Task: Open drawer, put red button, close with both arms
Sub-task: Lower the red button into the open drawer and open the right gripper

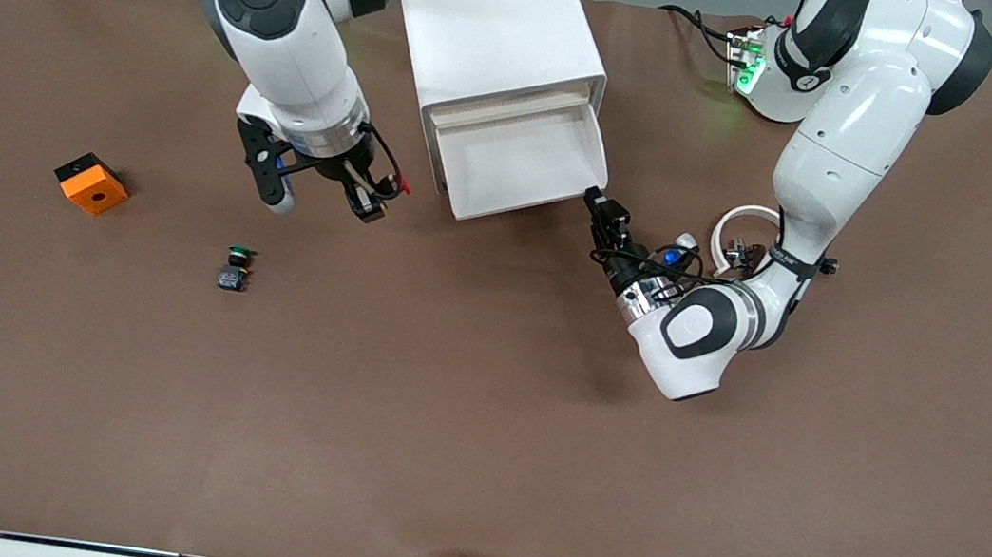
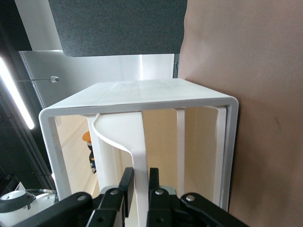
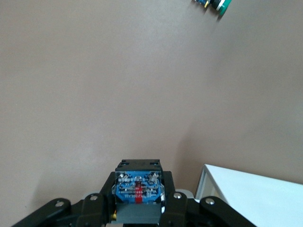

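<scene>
The white cabinet stands at the table's back middle with its top drawer pulled out, and the tray looks empty. My left gripper is at the drawer's front corner toward the left arm's end. In the left wrist view the gripper is part open around the drawer's thin white front wall. My right gripper hangs over the table beside the drawer's other front corner. It is shut on the red button, whose blue-labelled body shows between the fingers.
The green-capped switch lies on the brown table toward the right arm's end and shows in the right wrist view. An orange block lies farther that way. A white ring lies by the left arm. A white drawer corner shows in the right wrist view.
</scene>
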### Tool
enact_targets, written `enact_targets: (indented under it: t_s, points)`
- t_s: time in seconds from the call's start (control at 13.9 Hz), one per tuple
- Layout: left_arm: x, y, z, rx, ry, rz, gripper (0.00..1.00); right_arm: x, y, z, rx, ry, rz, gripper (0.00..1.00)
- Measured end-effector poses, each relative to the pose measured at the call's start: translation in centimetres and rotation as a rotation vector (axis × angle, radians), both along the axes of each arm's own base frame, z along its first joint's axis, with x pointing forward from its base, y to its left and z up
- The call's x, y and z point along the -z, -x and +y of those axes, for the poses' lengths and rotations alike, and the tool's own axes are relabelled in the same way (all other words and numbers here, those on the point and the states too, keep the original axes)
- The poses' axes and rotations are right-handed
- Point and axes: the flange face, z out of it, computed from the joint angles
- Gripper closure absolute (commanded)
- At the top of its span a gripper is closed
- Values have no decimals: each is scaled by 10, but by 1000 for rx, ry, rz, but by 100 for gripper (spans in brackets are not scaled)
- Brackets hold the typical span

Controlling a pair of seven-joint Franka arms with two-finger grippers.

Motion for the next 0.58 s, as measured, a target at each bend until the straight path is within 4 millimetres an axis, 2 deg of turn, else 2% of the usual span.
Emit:
enact_targets:
  t_s: [0.36,0.43,0.58]
  points:
    - [5,-11,18,-31,-10,-5,82,10,16,45,63,-6,-4,100]
    - [7,-12,19,-33,-10,-3,69,17,21,56,78,-5,-4,100]
    - [8,-12,19,-33,-11,-2,56,34,32,80,109,8,-8,100]
